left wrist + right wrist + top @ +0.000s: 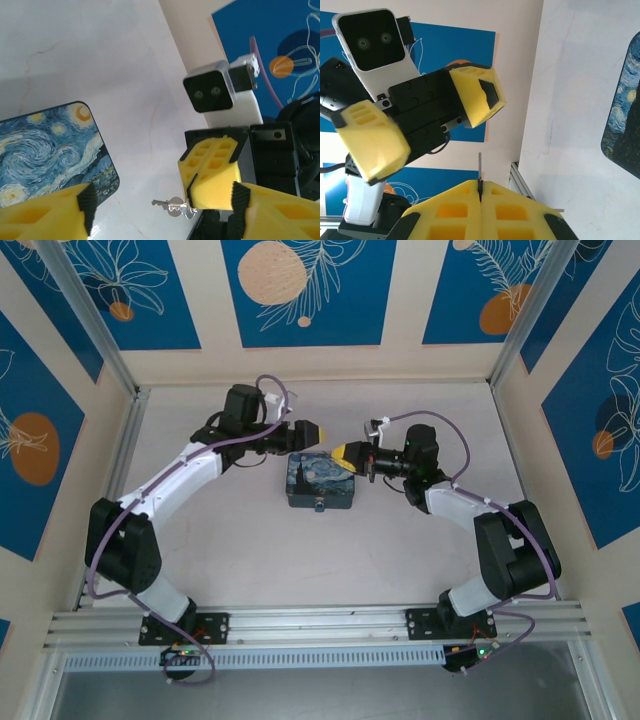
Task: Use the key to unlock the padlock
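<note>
Over the far right corner of the Starry Night box (320,480), the right gripper (480,186) pinches the key (479,167). The left gripper (308,430) gapes empty. The padlock (320,506) sits at the box's near edge. With so thin a pinch, the key may twist or slip at the keyhole.

Left arm (180,475) and right arm (455,502) crowd beyond the box (320,483); nearside table (250,560) lies open.

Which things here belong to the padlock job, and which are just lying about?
Job in hand:
- key, pinched in the shut right pincer
- padlock, at the near edge of the Starry Night box
- left pincer, open

Just there:
- the box itself
- printed wall panels
</note>
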{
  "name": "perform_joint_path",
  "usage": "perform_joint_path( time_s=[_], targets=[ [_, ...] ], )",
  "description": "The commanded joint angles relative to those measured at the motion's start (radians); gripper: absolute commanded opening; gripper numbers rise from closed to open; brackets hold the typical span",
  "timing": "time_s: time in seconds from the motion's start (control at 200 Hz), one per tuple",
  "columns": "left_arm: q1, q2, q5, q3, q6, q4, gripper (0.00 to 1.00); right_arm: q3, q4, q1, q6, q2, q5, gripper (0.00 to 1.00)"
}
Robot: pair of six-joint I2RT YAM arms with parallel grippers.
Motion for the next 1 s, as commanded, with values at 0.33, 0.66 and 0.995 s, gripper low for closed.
perform_joint_path(
  time_s=[0.33, 0.66, 0.995],
  targets=[
    [-0.026, 0.014, 0.1, -0.046, -0.015, 0.09, 0.52, 0.015, -0.005, 0.02, -0.009, -0.013, -0.016, 0.0],
    [-0.036, 0.016, 0.117, -0.07, -0.021, 0.111, 0.5, 0.024, -0.007, 0.022, -0.007, -0.008, -0.003, 0.0],
    [-0.042, 0.023, 0.135, -0.084, -0.041, 0.149, 0.35, 0.031, -0.008, 0.021, -0.005, -0.005, 0.0, 0.0]
  ],
)
